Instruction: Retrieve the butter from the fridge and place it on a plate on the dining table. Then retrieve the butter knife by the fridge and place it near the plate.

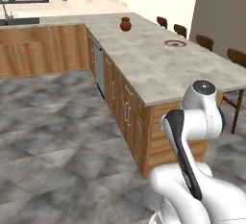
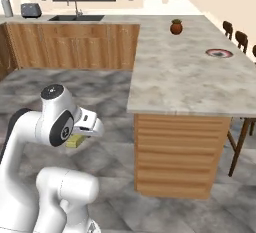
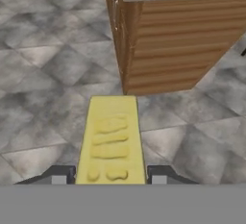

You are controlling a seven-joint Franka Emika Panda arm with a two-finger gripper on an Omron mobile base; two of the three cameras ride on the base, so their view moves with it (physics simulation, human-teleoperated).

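While the arm is folded low beside the base, the tool (image 3: 110, 175) is closed on the butter (image 3: 113, 139), one finger pressed to each long side of the stick. Seen from the hand, the butter runs from between the fingertips (image 3: 60, 175) toward 12 o'clock, its far end over grey floor tiles just short of the wood-slat end of the worktop (image 3: 182, 40). From the right base camera, a yellow corner of the butter (image 2: 76, 141) shows under the white hand, at about 9 o'clock from the worktop's end panel.

Count, left to right across the right base camera: one toaster (image 2: 31, 10), one sink (image 2: 75, 18), one small brown pot (image 2: 176, 27), one plate (image 2: 219, 53). The pot and the plate both stand on the light grey worktop (image 2: 185, 77), well apart from each other and from the butter. Three chairs (image 2: 235, 34) are visible past the plate at the far edge.
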